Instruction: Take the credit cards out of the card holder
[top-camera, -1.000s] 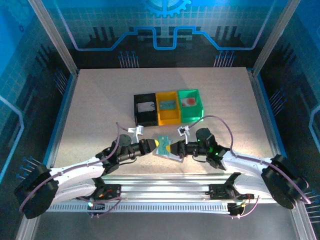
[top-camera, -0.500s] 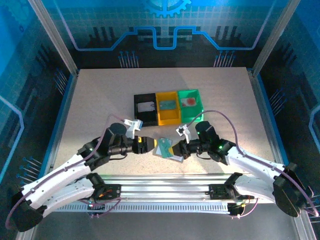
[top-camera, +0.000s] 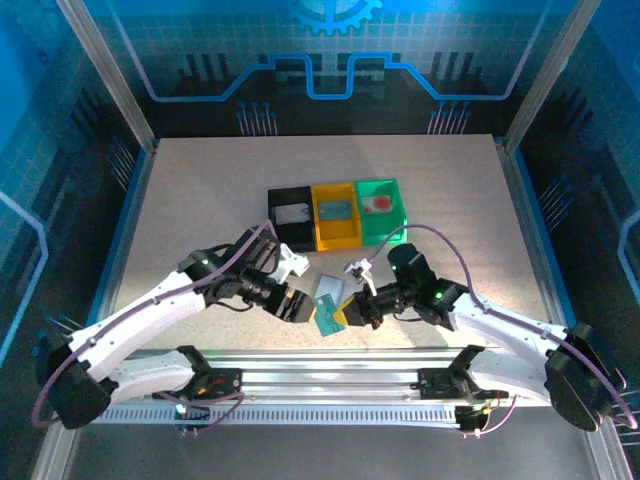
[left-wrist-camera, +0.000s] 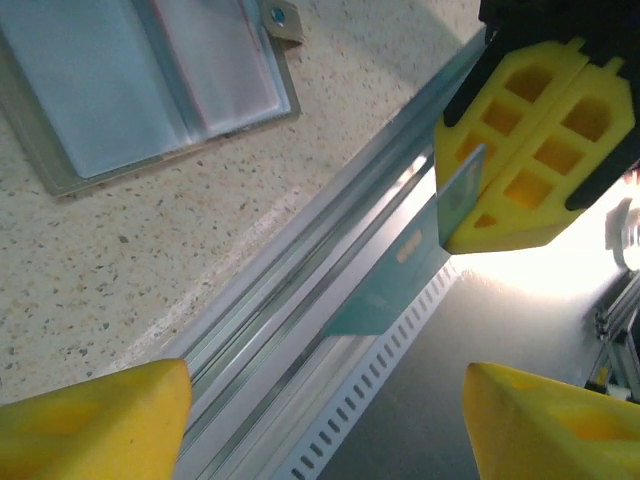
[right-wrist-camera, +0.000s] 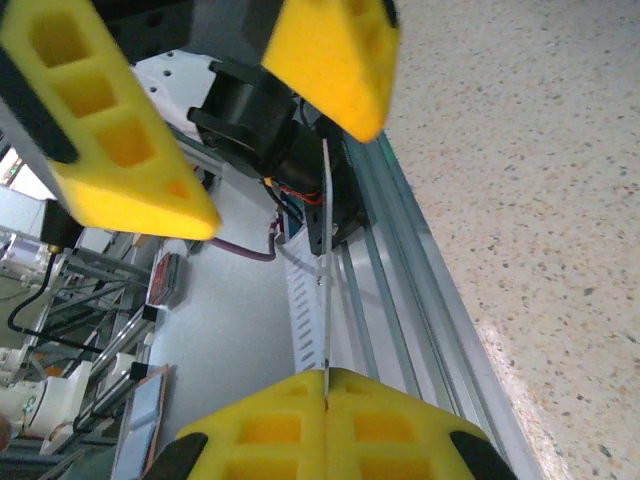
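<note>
At six o'clock on the desk (top-camera: 200, 220), the right end effector (top-camera: 343, 316) pinches one end of a likely light, stiff, slick credit card (left-wrist-camera: 395, 270); the left end effector (top-camera: 298, 308) gapes empty.

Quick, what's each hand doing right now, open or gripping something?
Left hand: open, holding nothing.
Right hand: closed on a teal credit card.

No readable text; faint illegible mark on the credit card (left-wrist-camera: 388, 285)
</note>
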